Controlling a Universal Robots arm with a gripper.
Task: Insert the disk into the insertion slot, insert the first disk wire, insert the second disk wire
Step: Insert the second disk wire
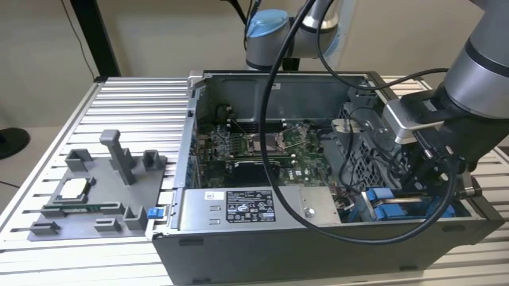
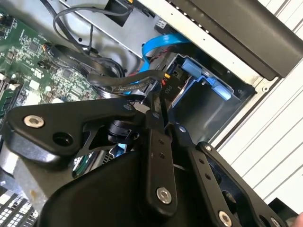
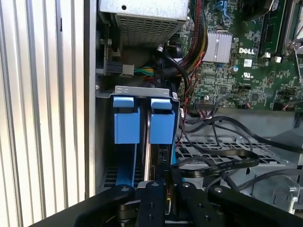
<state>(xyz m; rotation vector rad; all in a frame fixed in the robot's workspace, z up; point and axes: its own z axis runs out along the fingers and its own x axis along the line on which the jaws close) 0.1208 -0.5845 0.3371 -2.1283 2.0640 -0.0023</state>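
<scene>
- We find the silver metal disk in its bright blue plastic caddy frame (image 3: 160, 123) standing in the metal drive bay, just beside the grey labelled power-supply box (image 1: 247, 205) on the exterior view's right. Its blue tabs sit level with the bay's mouth.
- From that we judge the first step done, with the disk in its slot.
- The black two-fingered gripper (image 3: 165, 183) reaches down into the same bay beside the power-supply box. Its fingers are pressed close together and seem to pinch a small black wire plug (image 2: 168, 87) at the disk's edge.
- We take this for a wire step in hand. Whether the plug is fully seated we cannot tell, since the fingers hide the socket.
- A flat blue ribbon cable (image 2: 161, 43) curves down toward the bay on the side away from the power-supply box. Its end is hidden, so we cannot say whether it is plugged in.
- As far as we can judge, at least one of the two wire steps is left.
</scene>
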